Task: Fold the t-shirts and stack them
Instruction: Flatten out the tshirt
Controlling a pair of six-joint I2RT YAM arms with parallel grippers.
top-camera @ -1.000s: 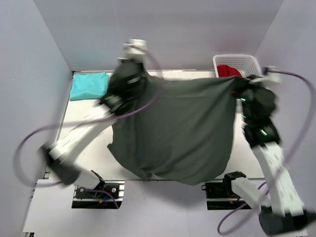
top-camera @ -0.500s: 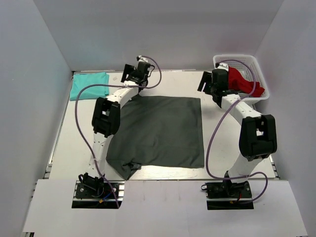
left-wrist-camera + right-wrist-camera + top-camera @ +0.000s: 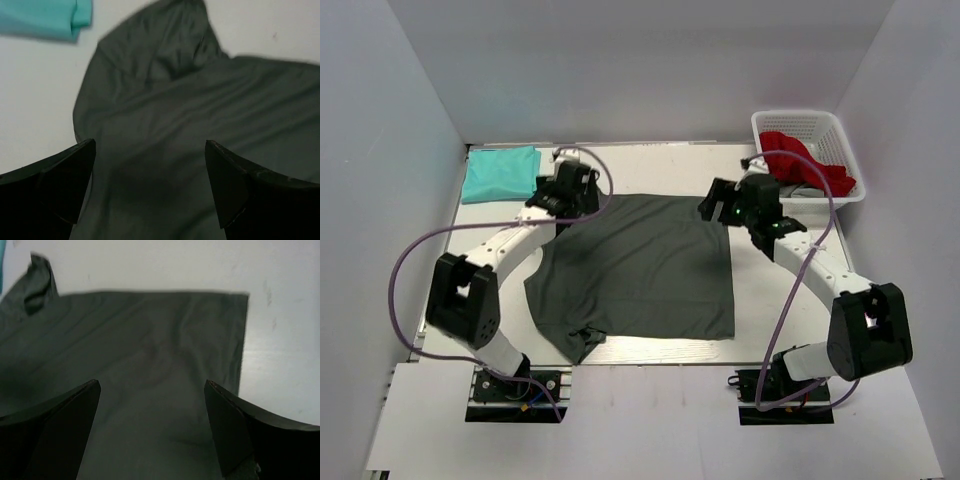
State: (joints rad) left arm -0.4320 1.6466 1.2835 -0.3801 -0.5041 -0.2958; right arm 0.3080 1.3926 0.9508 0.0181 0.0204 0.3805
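Charcoal t-shirt [image 3: 640,265] flat, under parted left fingers [image 3: 60,185], parted right fingers [image 3: 65,425]

From above, the left gripper [image 3: 565,192] hides the far left corner of the dark grey t-shirt [image 3: 640,265] and the right gripper [image 3: 713,208] hides its far right corner; neither touches the cloth. The left wrist view is soft, and its top edge crops the teal t-shirt [image 3: 42,17] to one corner. Both wrist views cut the grey shirt off at the bottom edge.
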